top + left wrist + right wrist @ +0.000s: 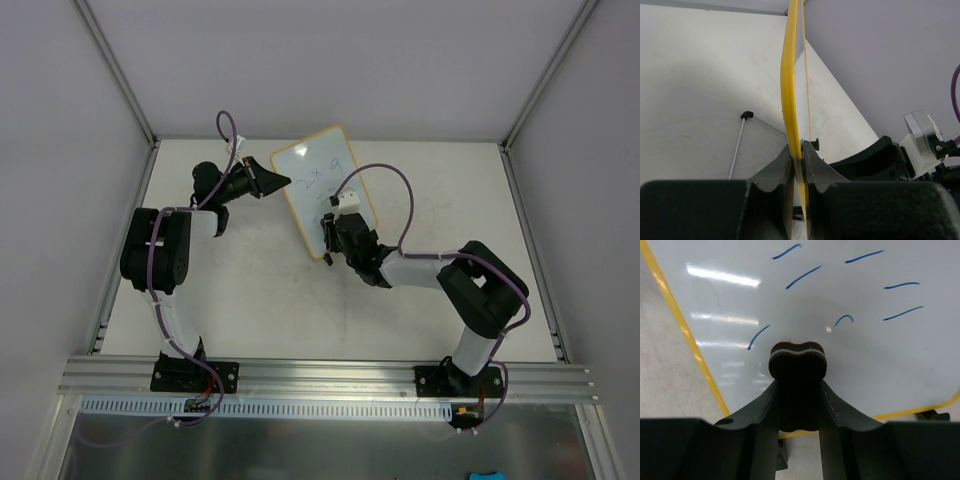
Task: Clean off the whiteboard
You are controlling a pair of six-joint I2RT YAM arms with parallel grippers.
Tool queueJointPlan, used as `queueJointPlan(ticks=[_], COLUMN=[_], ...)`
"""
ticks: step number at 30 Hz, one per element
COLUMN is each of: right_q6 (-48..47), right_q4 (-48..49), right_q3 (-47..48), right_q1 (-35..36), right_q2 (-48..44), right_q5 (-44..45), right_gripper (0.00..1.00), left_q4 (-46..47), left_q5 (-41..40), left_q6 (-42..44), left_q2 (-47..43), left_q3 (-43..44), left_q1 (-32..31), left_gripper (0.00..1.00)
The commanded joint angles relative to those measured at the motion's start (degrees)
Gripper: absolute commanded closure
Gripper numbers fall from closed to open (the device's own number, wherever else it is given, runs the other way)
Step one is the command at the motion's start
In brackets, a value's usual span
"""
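The whiteboard [315, 175], white with a yellow frame and faint blue writing, stands tilted at the table's middle back. My left gripper [280, 181] is shut on its left yellow edge [789, 100], which runs between the fingers in the left wrist view. My right gripper [335, 235] is shut on a small black eraser [798, 365] and holds it against the lower part of the board face [840, 290]. Several blue strokes [802, 277] show above the eraser in the right wrist view.
The table [250, 300] is white with metal rails on the sides and a rail along the front. A thin white rod with a black tip [740, 142] props the board up from behind. One black board foot [932, 415] shows at the board's lower left corner.
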Motion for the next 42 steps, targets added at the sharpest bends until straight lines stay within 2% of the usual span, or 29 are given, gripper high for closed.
queueJointPlan(ticks=[1,7,15,31,42], right_q6=[-1.82,-2.52,-0.24,-0.15,-0.32], right_q4=[0.77,0.24,0.24,3.14,5.08], right_q3=[-1.50,-2.65,-4.05,-0.27,1.13], right_q1=[-2.86,-3.21,-3.83,4.96,6.37], right_q2=[-0.93,-1.10,-3.30,-1.11,1.44], right_q5=[14.79,20.42,11.98,13.48,14.61], right_gripper=[1.00,1.00,1.00,1.00,1.00], left_q4=[2.48,2.48,2.40,1.78,1.69], left_q5=[3.10,3.27,3.10,2.83,2.83], left_q6=[4.15,4.06,4.06,4.32,4.50], left_q2=[-2.33,-2.42,-2.42,-2.77,-3.12], left_q3=[0.18,0.27,0.44,0.18,0.09], left_q1=[-1.08,-1.07,-1.08,-1.08,-1.08], left_gripper=[1.00,1.00,1.00,1.00,1.00])
